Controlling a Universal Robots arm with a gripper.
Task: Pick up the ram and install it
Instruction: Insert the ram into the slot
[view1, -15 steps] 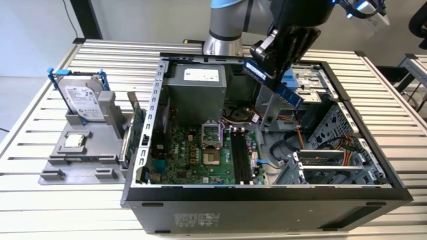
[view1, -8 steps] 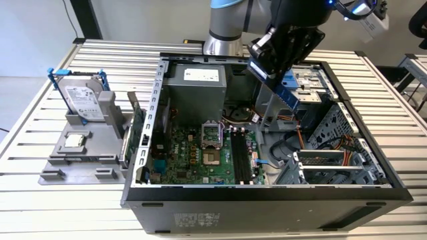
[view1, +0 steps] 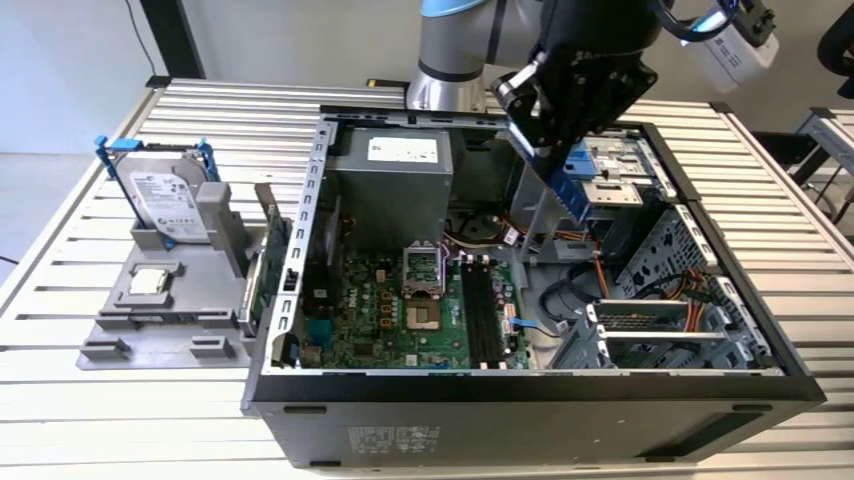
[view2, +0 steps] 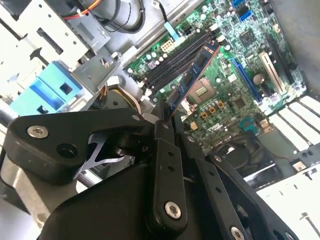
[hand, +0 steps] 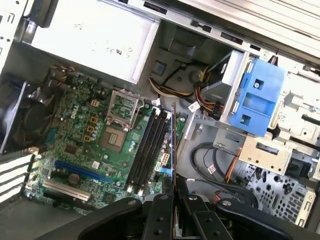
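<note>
Over on the exterior view's left, a silver hard drive in a blue bracket (view1: 163, 195) stands on a grey plastic stand (view1: 160, 300). An upright green expansion card (view1: 274, 255) sits just beside the open black computer case (view1: 534, 400). Inside the case there's the green motherboard (view1: 400, 310) with its long black memory slots (view1: 483, 315). Further right, the black gripper (view1: 527, 125) is clamped onto the ram (view1: 545, 172), a thin flat blue-ish stick. It's held tilted in the air above the case, not in any slot. A blue plastic drive caddy (view1: 594, 185) sits right behind it.
</note>
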